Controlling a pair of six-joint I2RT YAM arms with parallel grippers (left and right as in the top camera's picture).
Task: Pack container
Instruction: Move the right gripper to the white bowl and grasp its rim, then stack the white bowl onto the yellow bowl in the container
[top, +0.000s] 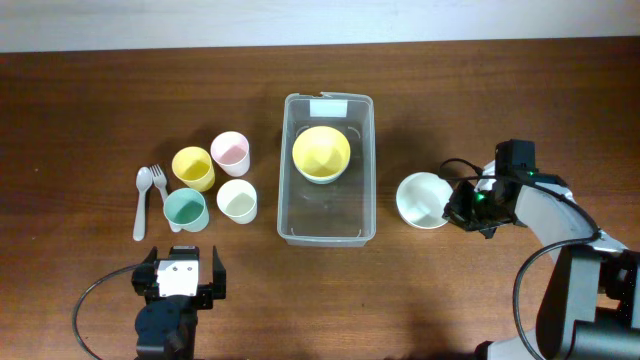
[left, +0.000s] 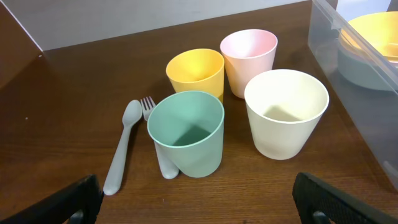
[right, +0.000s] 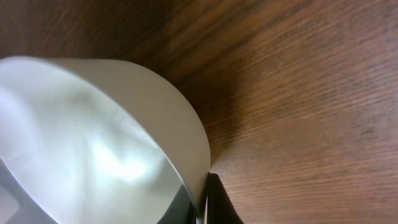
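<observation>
The right gripper (top: 455, 207) is pinching the 3 o'clock rim of the white bowl (top: 422, 200); in the right wrist view the rim is running down between its dark fingers (right: 217, 202), so I am judging it clenched on that bowl. The bowl is sitting on the table (top: 470, 90) just beside the container (top: 288, 170), at its 4 o'clock. The container is lying mid-table with its pale label at the 12 o'clock end. It is already holding the yellow bowl (top: 321, 153) in its 12 o'clock half. To do this step well, the arm is needing a level lift that is clearing the container's rim, then a move toward 9 o'clock and a gentle drop into the free 6 o'clock half or onto the yellow bowl. The left gripper (left: 198, 202) is waiting released, with its fingers spread wide, at 6 o'clock of the cups. Counting: 1 container, 2 bowls, 4 cups, namely the yellow cup (left: 195, 73), pink cup (left: 249, 59), teal cup (left: 186, 132) and cream cup (left: 286, 112), plus 1 spoon (left: 121, 146) and 1 fork (left: 149, 107), all at the container's 9 o'clock.
</observation>
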